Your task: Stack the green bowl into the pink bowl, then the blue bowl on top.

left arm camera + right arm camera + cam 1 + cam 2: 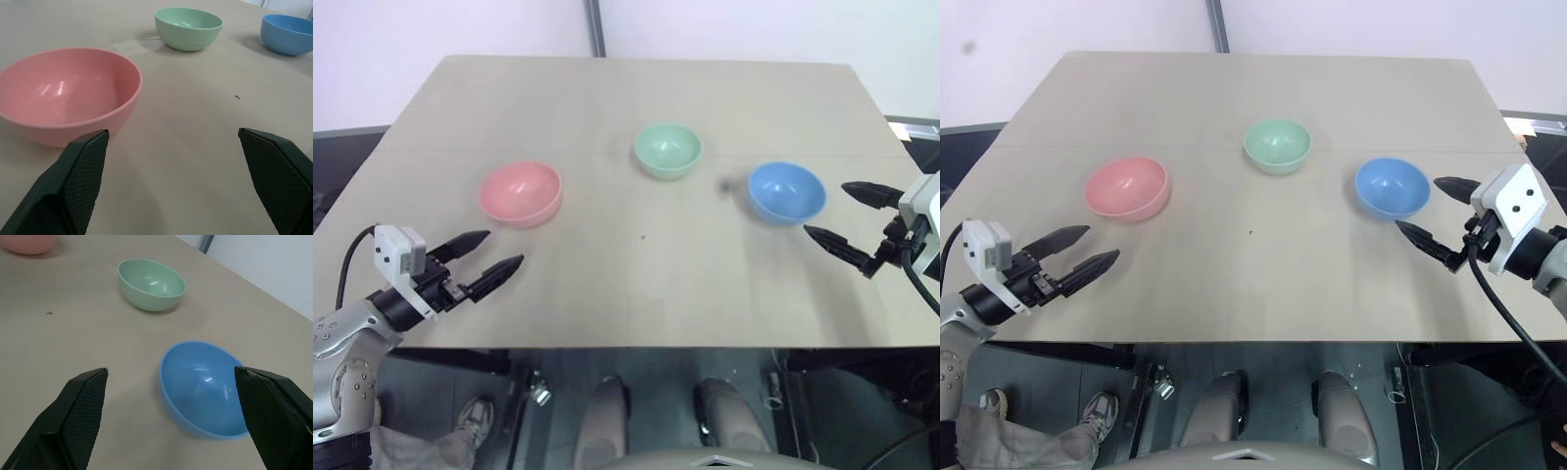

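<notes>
Left gripper [489, 257], jaws spread wide and empty, hovers near the pink bowl [520, 193] at the left of the pale surface [636, 284]. The green bowl [667, 149] sits farther back at centre. The blue bowl [786, 191] stands to the right, just beside the right gripper [833, 212], jaws likewise wide and empty.

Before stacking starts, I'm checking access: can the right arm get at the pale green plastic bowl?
Probably yes, but the blue bowl lies between the open right gripper and the pale green plastic bowl.
</notes>
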You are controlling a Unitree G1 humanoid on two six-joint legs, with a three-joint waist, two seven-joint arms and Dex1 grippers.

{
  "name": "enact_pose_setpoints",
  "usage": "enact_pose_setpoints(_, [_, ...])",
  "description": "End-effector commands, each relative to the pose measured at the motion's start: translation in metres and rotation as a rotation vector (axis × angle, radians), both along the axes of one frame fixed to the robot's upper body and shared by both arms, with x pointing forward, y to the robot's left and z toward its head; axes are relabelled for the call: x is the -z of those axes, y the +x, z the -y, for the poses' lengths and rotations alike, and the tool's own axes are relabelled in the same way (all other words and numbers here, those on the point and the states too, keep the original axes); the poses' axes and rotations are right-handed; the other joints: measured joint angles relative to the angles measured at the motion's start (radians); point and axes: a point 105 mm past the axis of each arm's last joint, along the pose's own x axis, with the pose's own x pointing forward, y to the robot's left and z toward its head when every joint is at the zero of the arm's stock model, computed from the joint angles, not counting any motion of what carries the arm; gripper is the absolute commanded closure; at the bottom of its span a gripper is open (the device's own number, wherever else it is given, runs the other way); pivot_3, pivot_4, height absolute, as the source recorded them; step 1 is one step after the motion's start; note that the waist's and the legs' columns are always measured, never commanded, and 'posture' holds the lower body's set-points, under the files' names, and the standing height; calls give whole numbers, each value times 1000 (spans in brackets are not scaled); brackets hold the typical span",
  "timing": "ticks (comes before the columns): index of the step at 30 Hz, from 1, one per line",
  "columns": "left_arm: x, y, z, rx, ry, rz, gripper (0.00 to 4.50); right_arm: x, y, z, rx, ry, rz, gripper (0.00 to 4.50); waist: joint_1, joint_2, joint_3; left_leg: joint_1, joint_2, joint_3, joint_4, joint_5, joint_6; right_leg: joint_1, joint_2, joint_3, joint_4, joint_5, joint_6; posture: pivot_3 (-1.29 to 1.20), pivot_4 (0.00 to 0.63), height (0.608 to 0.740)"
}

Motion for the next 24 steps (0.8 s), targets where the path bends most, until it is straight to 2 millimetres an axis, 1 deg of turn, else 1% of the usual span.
enact_pose_setpoints(1, [-23,-2,8,32,34,75,38,-10,0,-3,-17,-28,32,0,0,0,0,0,0,0,0,0,0,0,0,0,0,0,0,0,150,740])
enact_pose_setpoints(4, [-35,3,20,49,5,114,38,-9,7,-8,-28,-37,31,0,0,0,0,0,0,0,0,0,0,0,0,0,0,0,0,0,150,740])
enact_pose_setpoints(9, [-38,9,29,51,-19,117,38,-9,10,-15,-43,-34,40,0,0,0,0,0,0,0,0,0,0,0,0,0,0,1,1,0,150,740])
enact_pose_setpoints(12, [-39,14,30,25,-26,118,38,-9,12,-20,-62,-51,59,0,-1,0,0,0,0,0,-1,0,0,0,0,0,-2,2,1,0,150,740])
enact_pose_setpoints(16, [-42,20,37,11,-34,127,38,-14,8,-37,-155,-14,71,0,0,0,0,0,0,0,-1,0,0,0,0,0,-2,2,1,0,150,740])
enact_pose_setpoints(19, [-42,26,40,-65,68,116,38,-19,-2,-50,-262,30,66,0,1,0,0,0,0,0,-1,0,0,0,0,0,-2,2,1,0,150,740])
enact_pose_setpoints(21, [-45,30,43,-97,91,101,38,-22,-5,-55,-308,47,74,0,1,0,0,-1,0,0,-1,0,0,0,0,0,-2,2,1,0,150,740])
enact_pose_setpoints(22, [-44,32,42,-125,127,65,38,-21,-6,-59,-333,51,70,0,1,0,0,-1,0,0,-1,0,0,0,0,0,-2,2,1,0,150,740])
enact_pose_setpoints(23, [-42,35,40,-164,172,32,38,-21,-6,-63,-352,49,67,0,1,0,0,-1,0,0,-1,0,0,0,0,0,-2,2,1,0,150,740])
enact_pose_setpoints(24, [-43,39,39,-200,294,0,38,-20,-7,-69,-380,43,69,0,0,-1,0,-1,0,-1,-1,0,0,0,0,0,-2,2,2,0,150,740])
